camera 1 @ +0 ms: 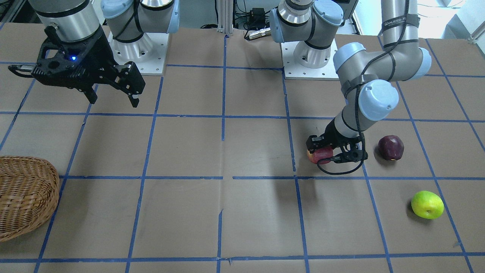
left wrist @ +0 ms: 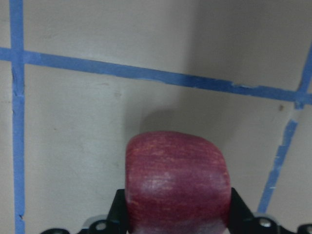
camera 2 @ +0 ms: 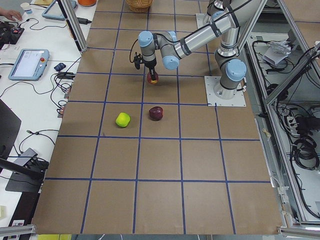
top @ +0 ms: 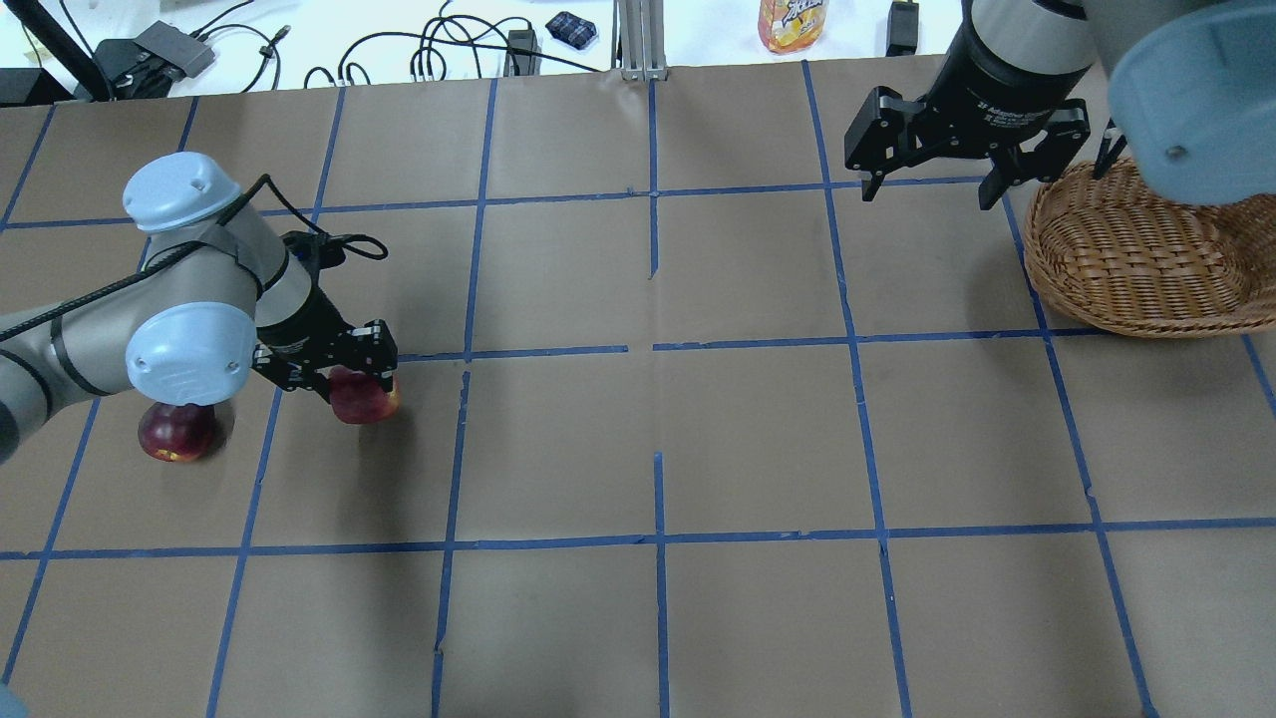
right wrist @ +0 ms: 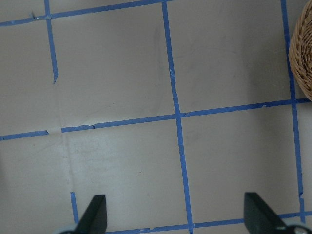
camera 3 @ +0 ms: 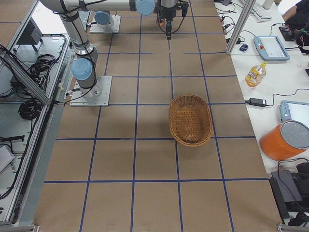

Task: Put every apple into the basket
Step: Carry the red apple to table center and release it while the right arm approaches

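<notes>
The red apple [camera 1: 321, 155] with yellowish streaks is between the fingers of my left gripper [camera 1: 322, 152], which is shut on it a little above the table; it fills the left wrist view [left wrist: 178, 180] and shows in the overhead view [top: 364, 397]. The maroon apple [camera 1: 391, 148] lies on the table just beside that gripper, half under the left arm's elbow in the overhead view [top: 177, 431]. The yellow-green apple [camera 1: 427, 204] lies further out, apart from both. My right gripper [top: 927, 189] hangs open and empty above the table, next to the wicker basket [top: 1136, 269], which holds nothing.
The two arm bases [camera 1: 310, 64] stand on the robot's side of the table. An orange drink bottle [top: 793, 20] and cables lie on the side bench beyond the table's far edge. The basket's edge shows in the right wrist view [right wrist: 302, 58].
</notes>
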You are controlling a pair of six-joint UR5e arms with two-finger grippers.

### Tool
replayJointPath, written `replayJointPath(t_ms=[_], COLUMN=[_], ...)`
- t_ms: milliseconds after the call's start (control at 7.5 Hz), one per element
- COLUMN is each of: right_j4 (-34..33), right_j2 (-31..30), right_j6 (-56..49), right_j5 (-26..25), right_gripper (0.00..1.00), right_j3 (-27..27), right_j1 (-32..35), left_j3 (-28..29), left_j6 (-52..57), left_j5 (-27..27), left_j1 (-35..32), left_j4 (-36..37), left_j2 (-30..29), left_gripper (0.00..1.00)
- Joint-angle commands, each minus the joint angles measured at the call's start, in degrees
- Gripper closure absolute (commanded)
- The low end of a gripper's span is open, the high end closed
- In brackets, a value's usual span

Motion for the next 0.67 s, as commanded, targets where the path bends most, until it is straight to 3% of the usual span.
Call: replayJointPath(t_ms=[0,133,533], right_j4=[0.0,0.1,0.1], right_j2=[0.1,0.0,0.0], right_j6=[-0.1,-0.1,-0.1], right_j5=[0.0,0.0,0.0], right_gripper=[0.00,0.00,0.00], right_j3=[0.0,0.0,0.0], right_j1=[0.0,0.0,0.0], left_j3=[4.5,5.6,6.2], left_j6=[-13.7,-23.6,-32.5], left_j5=[-3.1,-9.4,-10.0], left_j1=[-13.0,-16.3,-23.2], left_j4=[0.6,5.2,16.3], left_j2=[-1.9,-3.6,-9.3], left_gripper=[0.85,0.85,0.83])
